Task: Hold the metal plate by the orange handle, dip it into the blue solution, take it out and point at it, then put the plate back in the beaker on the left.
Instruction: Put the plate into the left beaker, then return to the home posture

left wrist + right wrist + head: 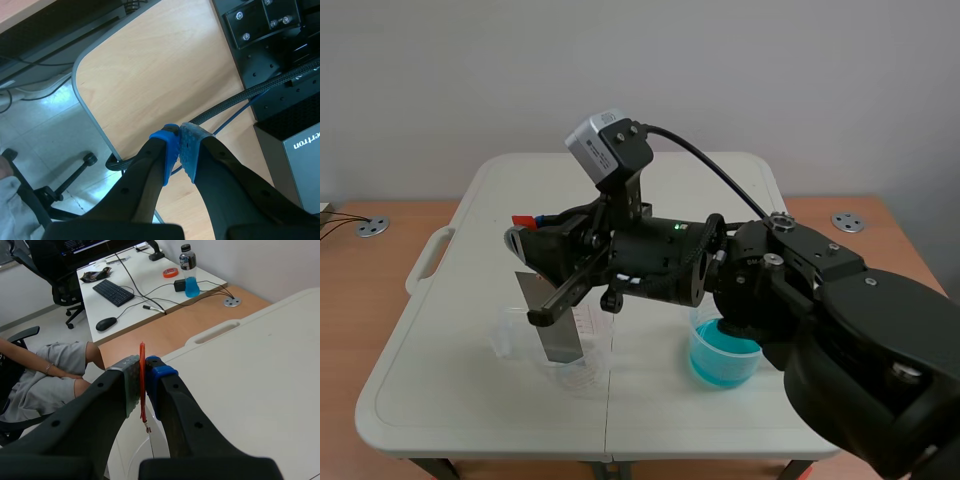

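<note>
— Where is the metal plate (555, 335)?

— It hangs upright from the right gripper (527, 232), whose fingers pinch the orange handle (523, 221) at its upper end. The right wrist view shows that handle edge-on, squeezed between both pads.

— And its lower end?

— Inside the clear beaker (585, 378), at about 8 o'clock from the middle of the white table (470, 400). I cannot tell whether it touches the bottom, or whether that beaker holds any liquid.

— The other container?

— A second beaker (720, 374) at 4 o'clock, partly under the right arm, holding blue solution (725, 352). It stands well apart from the plate.

— The left gripper (179, 137)?

— Pads pressed together with nothing between them, above a wooden desk (150, 65).
</note>
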Robot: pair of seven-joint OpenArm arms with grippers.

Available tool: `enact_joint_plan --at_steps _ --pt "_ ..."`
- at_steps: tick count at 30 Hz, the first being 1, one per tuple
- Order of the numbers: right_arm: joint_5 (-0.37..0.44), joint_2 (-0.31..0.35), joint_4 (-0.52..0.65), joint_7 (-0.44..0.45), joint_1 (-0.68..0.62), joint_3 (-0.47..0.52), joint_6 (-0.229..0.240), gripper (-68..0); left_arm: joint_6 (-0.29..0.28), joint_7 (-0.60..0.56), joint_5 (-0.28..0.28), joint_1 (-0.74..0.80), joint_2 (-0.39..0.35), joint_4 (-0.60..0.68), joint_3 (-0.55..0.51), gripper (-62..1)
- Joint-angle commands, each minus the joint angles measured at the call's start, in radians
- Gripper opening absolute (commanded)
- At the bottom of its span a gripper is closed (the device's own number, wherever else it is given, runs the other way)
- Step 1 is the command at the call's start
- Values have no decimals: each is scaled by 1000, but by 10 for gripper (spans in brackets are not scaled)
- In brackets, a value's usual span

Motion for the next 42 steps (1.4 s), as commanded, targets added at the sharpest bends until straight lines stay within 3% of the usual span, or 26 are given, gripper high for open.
enact_joint_plan --at_steps 1,13,20,26,28,29,32,35,42 --pt "21 -6 -5 14 23 0 1 -662 -2 -6 -3 5 -3 17 -3 -577" --pt "21 -5 -24 8 23 1 1 -646 -2 -6 -3 5 -3 17 -3 -577" --pt "21 -5 -24 12 23 2 1 -506 -2 -6 -3 5 -3 17 -3 -577" --pt "21 -5 -24 27 25 4 0 -319 -2 -2 -3 5 -3 17 -3 -567" --pt "21 -5 -24 35 26 4 0 -275 -2 17 -3 5 -3 17 -3 -470" --pt "21 -2 -24 43 26 5 -9 -253 -2 17 -3 5 -3 17 -3 -381" --pt "21 -2 -24 46 26 18 -54 -157 -2 16 -3 5 -3 17 -3 -1" --pt "21 -2 -24 49 26 38 -97 -6 -2 13 -4 5 -3 17 -3 14" --pt "17 17 -18 49 26 103 -113 -12 -2 13 -4 5 -3 17 -3 14"
